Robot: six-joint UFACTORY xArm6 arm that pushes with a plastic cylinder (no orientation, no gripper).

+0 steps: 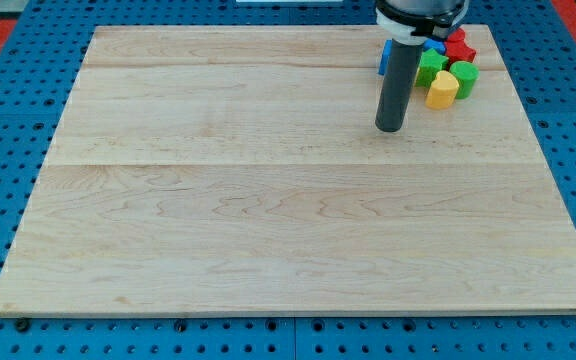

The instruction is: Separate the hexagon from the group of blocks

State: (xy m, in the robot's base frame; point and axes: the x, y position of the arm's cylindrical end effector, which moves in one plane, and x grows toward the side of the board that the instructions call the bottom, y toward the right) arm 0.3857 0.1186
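Observation:
A tight group of blocks sits near the board's top right corner. A yellow block (442,88), which looks like a heart, is at the group's bottom edge. Two green blocks (430,67) (465,74) touch it from above. A red block (458,45) and a blue block (434,47) lie behind them, and their shapes are unclear. Another blue block (382,60) is partly hidden behind the rod. My tip (390,129) rests on the board to the lower left of the group, a short gap left of the yellow block, touching no block.
The wooden board (268,200) lies on a blue perforated table. The group sits close to the board's top and right edges. The arm's dark mount (418,14) hangs over the group at the view's top.

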